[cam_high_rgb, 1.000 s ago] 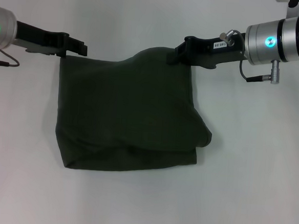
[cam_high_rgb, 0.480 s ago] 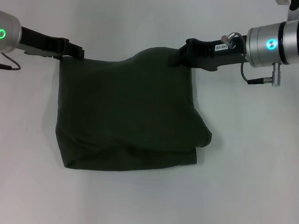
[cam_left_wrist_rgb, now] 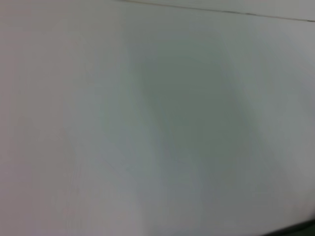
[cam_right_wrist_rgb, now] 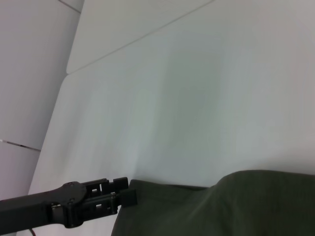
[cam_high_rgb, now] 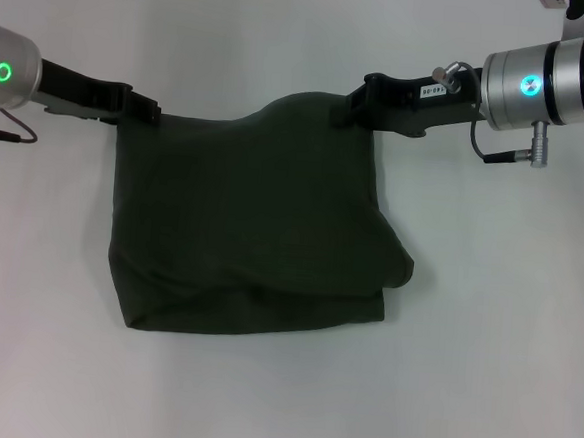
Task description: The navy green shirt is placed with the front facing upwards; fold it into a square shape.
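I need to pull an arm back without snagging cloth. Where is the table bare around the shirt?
Bare table runs along the shirt's near edge, and on both sides of it under each arm. Beyond the far edge, between the two hands, it is bare too. It is crowded only at the far corners, where the left hand and right hand meet the cloth.

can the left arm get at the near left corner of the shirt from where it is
Probably yes. The left pincer sits at the far left corner of the navy green shirt, and only bare white table lies along the left edge down to the near corner. Nothing stands in that path.
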You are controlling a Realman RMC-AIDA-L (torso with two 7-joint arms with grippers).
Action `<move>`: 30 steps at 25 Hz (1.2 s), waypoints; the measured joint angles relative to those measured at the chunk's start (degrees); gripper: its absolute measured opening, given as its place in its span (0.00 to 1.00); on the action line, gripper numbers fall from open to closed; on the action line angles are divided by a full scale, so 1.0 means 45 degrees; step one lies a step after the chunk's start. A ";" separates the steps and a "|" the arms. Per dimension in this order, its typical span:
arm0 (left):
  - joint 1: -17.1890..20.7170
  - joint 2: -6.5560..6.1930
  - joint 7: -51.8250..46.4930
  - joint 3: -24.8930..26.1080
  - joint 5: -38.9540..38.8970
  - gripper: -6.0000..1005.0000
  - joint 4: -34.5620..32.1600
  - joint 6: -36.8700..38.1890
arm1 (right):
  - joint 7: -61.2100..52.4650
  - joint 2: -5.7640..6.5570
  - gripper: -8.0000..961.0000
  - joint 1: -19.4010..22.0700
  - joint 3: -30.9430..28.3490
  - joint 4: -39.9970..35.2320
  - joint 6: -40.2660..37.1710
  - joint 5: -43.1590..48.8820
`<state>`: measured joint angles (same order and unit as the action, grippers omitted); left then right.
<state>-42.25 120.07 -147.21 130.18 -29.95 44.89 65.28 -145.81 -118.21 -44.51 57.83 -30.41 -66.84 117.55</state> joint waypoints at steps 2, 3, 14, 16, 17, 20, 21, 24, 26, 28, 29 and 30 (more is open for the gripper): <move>-0.0037 0.0005 0.0016 -0.0010 -0.0088 0.54 0.0001 0.0134 | 0.0000 0.0000 0.01 0.0003 0.0000 -0.0001 0.0006 -0.0010; -0.0061 0.0007 0.0024 -0.0012 -0.0118 0.53 -0.0006 0.0226 | 0.0001 0.0000 0.01 0.0004 0.0000 -0.0001 0.0007 -0.0011; -0.0239 0.0010 -0.0257 -0.0010 -0.0153 0.52 0.0134 0.0850 | 0.0001 0.0000 0.01 0.0010 0.0000 0.0002 0.0043 -0.0004; -0.0316 -0.0023 -0.0257 -0.0015 -0.0086 0.51 0.0106 0.1010 | 0.0000 0.0000 0.01 0.0010 0.0000 0.0022 0.0055 0.0006; -0.0343 -0.0030 -0.0261 -0.0026 -0.0050 0.51 0.0087 0.1066 | 0.0001 0.0000 0.01 0.0010 0.0000 0.0033 0.0060 0.0008; -0.0356 0.0000 -0.0275 0.0018 -0.0041 0.47 0.0129 0.1046 | 0.0001 0.0000 0.01 0.0010 0.0000 0.0055 0.0076 0.0006; -0.0357 -0.0003 -0.0314 0.0054 -0.0043 0.42 0.0131 0.1039 | 0.0000 0.0000 0.01 0.0010 0.0000 0.0056 0.0076 0.0006; -0.0341 -0.0046 -0.0468 0.0084 -0.0047 0.29 0.0130 0.1031 | 0.0000 0.0000 0.01 0.0010 0.0000 0.0070 0.0072 0.0014; -0.0300 -0.0070 -0.0554 0.0090 -0.0073 0.23 0.0134 0.1015 | 0.0001 0.0000 0.01 0.0010 0.0000 0.0128 0.0073 0.0029; -0.0261 -0.0110 -0.0578 0.0110 -0.0122 0.18 0.0140 0.1020 | 0.0001 0.0000 0.01 0.0010 0.0000 0.0146 0.0075 0.0032; -0.0252 -0.0138 -0.0580 0.0123 -0.0125 0.15 0.0141 0.1034 | 0.0000 0.0000 0.01 0.0010 0.0000 0.0150 0.0076 0.0033; -0.0247 -0.0161 -0.0589 0.0127 -0.0122 0.13 0.0142 0.1040 | 0.0001 0.0000 0.01 0.0009 0.0000 0.0155 0.0075 0.0034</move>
<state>-43.36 119.34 -149.86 130.75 -30.50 45.53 69.96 -145.81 -118.21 -44.47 57.83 -29.71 -66.50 117.70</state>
